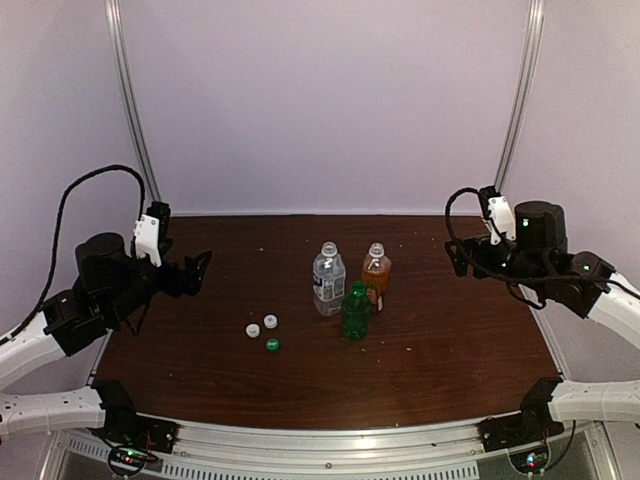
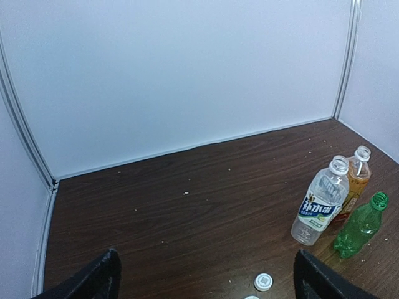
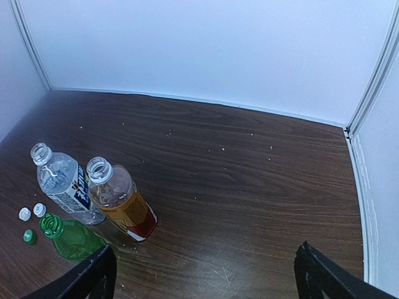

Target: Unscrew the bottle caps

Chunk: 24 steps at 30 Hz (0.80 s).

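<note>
1. Plainly, the unscrewing is looking finished: all three bottles are standing upright near the middle of the desk [image 1: 450,330], each showing a bare, open neck.
2. The clear water bottle [image 1: 328,280] is standing at the centre. The amber bottle [image 1: 376,272] is sitting just beside it at its 3 o'clock, and the smaller green bottle [image 1: 355,312] is crowding in at its 5 o'clock.
3. The caps are lying loose on the desk at about 8 o'clock from the bottles, apart from them. One white cap [image 1: 253,330] and the other white cap [image 1: 271,321] are resting side by side, with the green cap [image 1: 272,344] just at their 5 o'clock.
4. The left arm [image 1: 100,285] is hanging at the desk's 9 o'clock edge, well apart from the bottles. The left jaws are spread wide and gripping nothing; in the wrist view its fingers [image 2: 93,280] are framing a loose white cap on the desk.
5. The right arm [image 1: 545,255] is hovering at the 3 o'clock edge, equally far off. The right jaws are likewise spread wide and empty, their fingers [image 3: 87,280] touching nothing.
6. Judging from this layout, no cap is waiting to be turned, so no unscrewing step is in hand.
7. The next move is probably calling for little more than parking both arms. Any further reach toward the centre is risking a knock on the light, uncapped bottles, and the amber one is holding liquid that could spill.
</note>
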Motion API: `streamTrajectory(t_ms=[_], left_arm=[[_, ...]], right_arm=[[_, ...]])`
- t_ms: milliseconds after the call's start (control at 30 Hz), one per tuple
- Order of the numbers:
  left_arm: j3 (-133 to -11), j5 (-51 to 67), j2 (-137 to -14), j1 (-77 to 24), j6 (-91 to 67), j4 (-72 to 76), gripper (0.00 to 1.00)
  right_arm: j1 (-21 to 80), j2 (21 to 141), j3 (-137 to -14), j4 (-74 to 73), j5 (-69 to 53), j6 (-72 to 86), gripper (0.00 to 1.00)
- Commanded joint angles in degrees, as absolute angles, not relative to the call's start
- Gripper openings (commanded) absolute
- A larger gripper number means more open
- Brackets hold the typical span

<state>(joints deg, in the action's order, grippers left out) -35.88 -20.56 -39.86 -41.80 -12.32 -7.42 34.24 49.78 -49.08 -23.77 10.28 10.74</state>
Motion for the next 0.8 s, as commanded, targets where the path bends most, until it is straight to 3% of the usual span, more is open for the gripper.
streamTrajectory(t_ms=[0, 767], left_arm=[[-35.7, -20.0, -39.4, -41.4, -11.9, -4.7, 0.98], [-35.5, -19.9, -40.0, -41.4, -11.8, -4.0, 0.98]], right_arm=[[33.9, 49.7, -48.7, -21.8, 10.3, 11.1, 1.00], [33.8, 50.9, -47.3, -21.0, 9.3, 11.6, 1.00]])
